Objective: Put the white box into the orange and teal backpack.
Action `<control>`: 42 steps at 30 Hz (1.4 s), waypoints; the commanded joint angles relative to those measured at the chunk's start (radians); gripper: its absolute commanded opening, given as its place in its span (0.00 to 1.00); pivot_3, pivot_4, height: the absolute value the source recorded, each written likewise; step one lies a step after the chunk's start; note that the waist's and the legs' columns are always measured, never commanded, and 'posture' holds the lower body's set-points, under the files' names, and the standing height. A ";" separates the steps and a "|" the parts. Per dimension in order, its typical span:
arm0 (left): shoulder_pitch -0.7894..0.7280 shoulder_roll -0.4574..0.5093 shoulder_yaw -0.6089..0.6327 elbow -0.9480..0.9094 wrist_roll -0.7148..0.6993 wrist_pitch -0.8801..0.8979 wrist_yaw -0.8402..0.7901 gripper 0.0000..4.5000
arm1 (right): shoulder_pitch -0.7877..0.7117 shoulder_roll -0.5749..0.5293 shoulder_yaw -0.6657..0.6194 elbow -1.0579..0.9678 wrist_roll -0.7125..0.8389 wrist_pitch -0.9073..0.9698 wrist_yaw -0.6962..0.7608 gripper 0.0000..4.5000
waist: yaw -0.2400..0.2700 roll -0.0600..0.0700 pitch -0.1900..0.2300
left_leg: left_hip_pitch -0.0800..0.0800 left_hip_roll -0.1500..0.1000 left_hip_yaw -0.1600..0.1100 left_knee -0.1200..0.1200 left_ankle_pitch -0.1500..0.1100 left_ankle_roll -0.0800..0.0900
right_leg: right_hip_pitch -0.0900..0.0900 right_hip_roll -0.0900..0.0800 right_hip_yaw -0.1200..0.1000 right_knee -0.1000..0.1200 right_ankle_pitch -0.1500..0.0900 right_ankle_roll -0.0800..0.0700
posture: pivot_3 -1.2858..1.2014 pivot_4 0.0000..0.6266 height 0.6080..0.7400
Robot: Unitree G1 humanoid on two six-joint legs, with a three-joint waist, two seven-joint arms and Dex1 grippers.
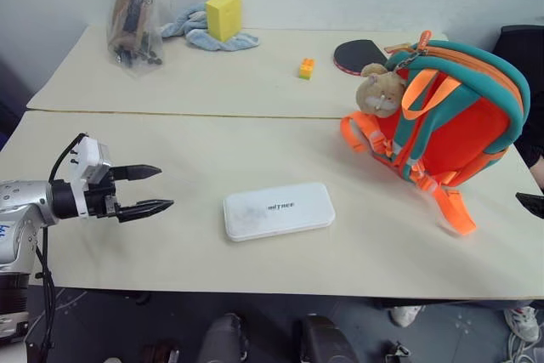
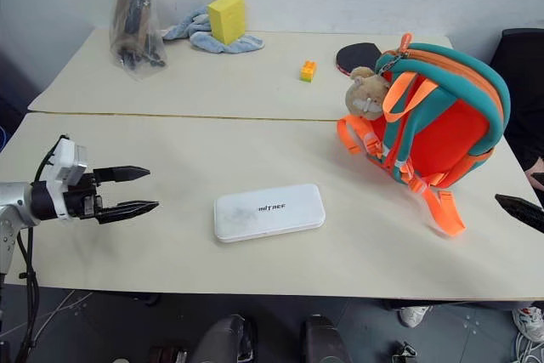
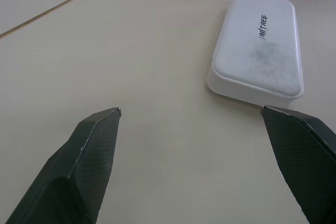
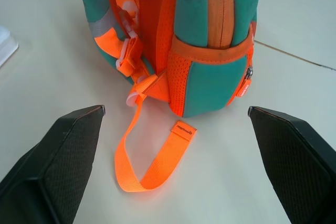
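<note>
The white box [image 1: 278, 210] lies flat on the near table, dark lettering up, also in the left wrist view [image 3: 258, 45]. To its left my left gripper [image 1: 155, 189] hovers open and empty, pointing at it with a gap between. The orange and teal backpack [image 1: 450, 112] stands upright at the right, a tan hamster charm [image 1: 380, 91] hanging on its front and orange straps trailing on the table. My right gripper [image 4: 176, 109] is open and empty, facing the backpack's side [image 4: 205, 40]; one of its fingers [image 2: 520, 210] shows at the right edge.
On the far table stand a clear plastic bag [image 1: 134, 19] of dark items, a yellow sponge block [image 1: 223, 14] on a blue cloth [image 1: 197, 31], a small orange brick [image 1: 306, 68] and a dark paddle [image 1: 357, 55]. A seam [image 1: 187, 113] separates the two tables.
</note>
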State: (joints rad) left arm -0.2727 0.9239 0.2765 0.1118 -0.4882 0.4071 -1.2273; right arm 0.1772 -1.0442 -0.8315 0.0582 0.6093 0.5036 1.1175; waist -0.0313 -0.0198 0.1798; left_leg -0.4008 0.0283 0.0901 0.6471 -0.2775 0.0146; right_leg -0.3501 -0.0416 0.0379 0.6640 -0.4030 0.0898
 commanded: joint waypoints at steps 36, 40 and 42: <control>-0.091 -0.107 -0.338 -0.068 0.254 -0.131 0.087 0.00 | -0.278 0.208 0.734 -0.397 -0.284 -0.025 -0.305 0.00 | 0.003 0.000 0.000 | -0.004 0.000 0.000 0.003 0.002 -0.005 | -0.004 0.000 0.000 0.003 0.000 0.000 | 0.52 0.24 1.00; -0.102 -0.135 -0.364 -0.066 0.269 -0.138 0.090 0.00 | -0.352 0.249 0.819 -0.329 -0.342 -0.042 -0.325 0.00 | 0.002 0.000 0.000 | -0.005 0.000 0.001 0.004 0.003 -0.005 | -0.007 0.000 0.000 0.006 0.000 0.000 | 0.52 0.24 1.00; -0.107 -0.146 -0.376 -0.065 0.273 -0.141 0.085 0.00 | -0.374 0.263 0.847 -0.313 -0.362 -0.050 -0.324 0.00 | 0.002 0.000 0.000 | -0.005 0.000 0.001 0.005 0.003 -0.005 | -0.007 0.000 0.000 0.008 0.000 0.000 | 0.52 0.24 1.00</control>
State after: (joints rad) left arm -0.3682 0.7782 -0.1018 0.0557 -0.2233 0.2801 -1.1410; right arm -0.1860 -0.7789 0.0173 -0.2460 0.2614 0.4766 0.7957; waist -0.0298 -0.0198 0.1798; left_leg -0.4056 0.0282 0.0908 0.6519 -0.2746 0.0091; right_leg -0.3573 -0.0417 0.0381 0.6723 -0.4031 0.0897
